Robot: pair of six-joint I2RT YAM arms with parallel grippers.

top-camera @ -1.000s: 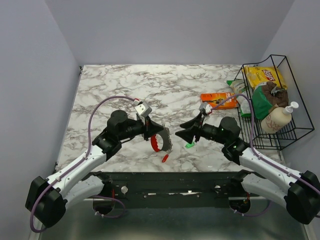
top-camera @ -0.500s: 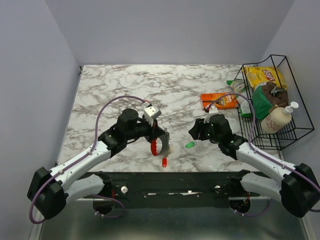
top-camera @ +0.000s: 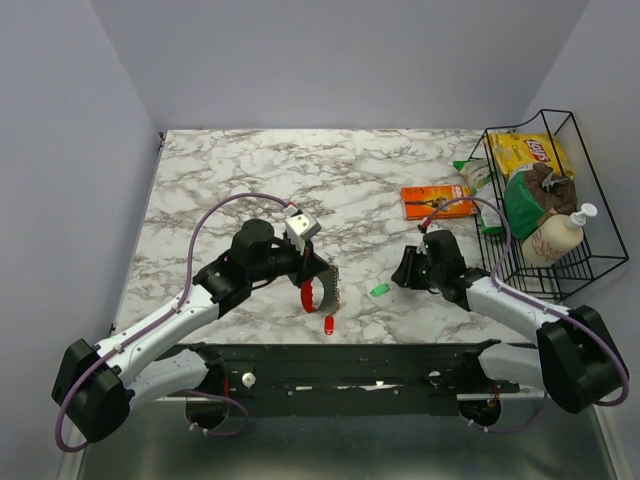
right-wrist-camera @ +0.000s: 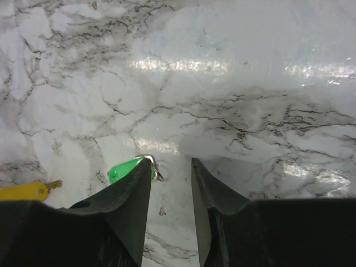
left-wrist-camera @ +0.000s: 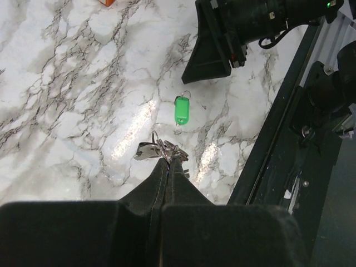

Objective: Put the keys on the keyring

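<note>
My left gripper (left-wrist-camera: 168, 160) is shut on the keyring (left-wrist-camera: 161, 146), a red and grey piece with small metal hooks along its edge, well above the marble. In the top view this gripper (top-camera: 320, 282) sits left of centre, with a red curved piece (top-camera: 310, 293) at its tip. A green key (left-wrist-camera: 181, 109) lies flat on the marble between the arms. My right gripper (right-wrist-camera: 170, 162) is open and low over the table. The green key (right-wrist-camera: 127, 169) lies just outside its left finger, with nothing between the fingers. A yellow key (right-wrist-camera: 25, 191) lies further left. A red key (top-camera: 328, 323) lies by the front edge.
An orange flat packet (top-camera: 431, 200) lies at the back right. A black wire basket (top-camera: 560, 270) holding a yellow bag, a bottle and other items stands at the right edge. The black front rail (top-camera: 350, 362) runs close in front of the red key.
My right gripper has drawn back to the right off the green key, dropped lower and narrowed its jaws. The left gripper shifted slightly with the keyring still in it. The green key stayed put.
</note>
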